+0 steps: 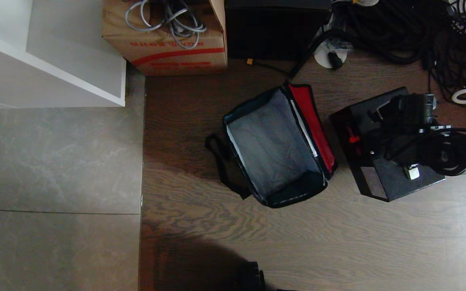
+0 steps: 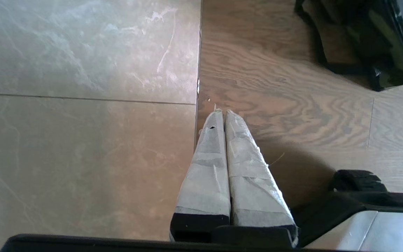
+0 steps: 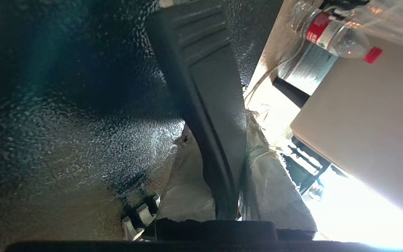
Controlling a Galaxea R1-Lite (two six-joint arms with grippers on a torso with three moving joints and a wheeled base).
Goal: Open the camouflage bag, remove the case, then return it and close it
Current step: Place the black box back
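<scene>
Wood-grain flooring (image 1: 306, 242) is carrying everything here, meeting grey stone tiles (image 1: 55, 161) toward the robot's left. On the boards, the right end effector (image 3: 227, 168) is reaching in from the right edge of the head view and is clamping the black top handle (image 3: 208, 91) of the case (image 1: 382, 161), its taped fingers (image 3: 187, 189) sitting on either side of the grip; the case appears to be resting on the floor, though contact underneath is hard to confirm. Just beside that end effector, on the side toward the robot's left, the camouflage bag (image 1: 275, 145) is lying open, its red lid lining (image 1: 312, 121) folded back toward the case and its grey interior showing. Beyond the bag, a brown cardboard carton (image 1: 168, 44) with cables and a plain black box (image 1: 275, 30) are standing. The left end effector (image 2: 220, 115) is hanging parked over the seam between tile and wood, well apart from the bag, fingers pressed together and holding nothing.
</scene>
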